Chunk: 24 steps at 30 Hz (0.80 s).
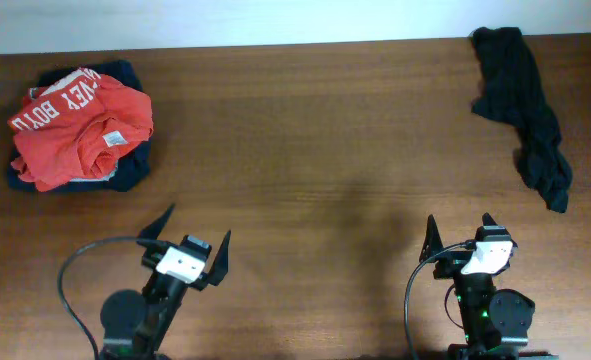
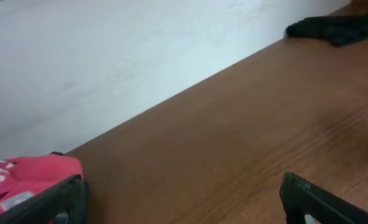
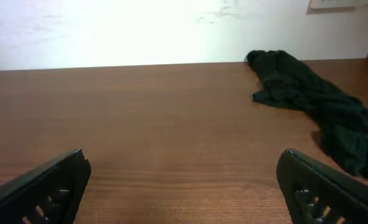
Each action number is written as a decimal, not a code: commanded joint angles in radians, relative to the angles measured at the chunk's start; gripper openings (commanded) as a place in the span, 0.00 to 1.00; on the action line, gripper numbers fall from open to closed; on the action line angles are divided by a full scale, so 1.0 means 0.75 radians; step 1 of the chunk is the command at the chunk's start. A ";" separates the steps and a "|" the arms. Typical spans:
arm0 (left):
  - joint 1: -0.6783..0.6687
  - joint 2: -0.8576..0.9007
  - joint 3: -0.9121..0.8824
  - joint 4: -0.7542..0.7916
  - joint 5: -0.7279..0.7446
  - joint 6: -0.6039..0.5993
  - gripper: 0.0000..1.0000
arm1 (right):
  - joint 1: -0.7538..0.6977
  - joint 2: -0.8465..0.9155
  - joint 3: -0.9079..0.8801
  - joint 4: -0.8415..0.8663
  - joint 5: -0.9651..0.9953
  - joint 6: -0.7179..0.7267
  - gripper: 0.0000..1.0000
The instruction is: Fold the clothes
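gaping empty, left gripper (image 1: 198,221) and right gripper (image 1: 459,218) face open table (image 1: 315,150); clothes (image 1: 80,130) hug far corners.

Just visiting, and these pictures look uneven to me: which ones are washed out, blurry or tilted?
Overhead: sharp and evenly lit, but the wall strip is blown out white and the black garment shows little detail. Left wrist: soft, with the table edge slanted. Right wrist: wall glares bright, and the pincer fingers blur near the lens.
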 commanded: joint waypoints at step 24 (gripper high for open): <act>0.026 -0.382 -0.217 -0.100 -0.037 -0.014 0.99 | 0.012 -0.013 -0.006 -0.010 0.011 0.010 0.98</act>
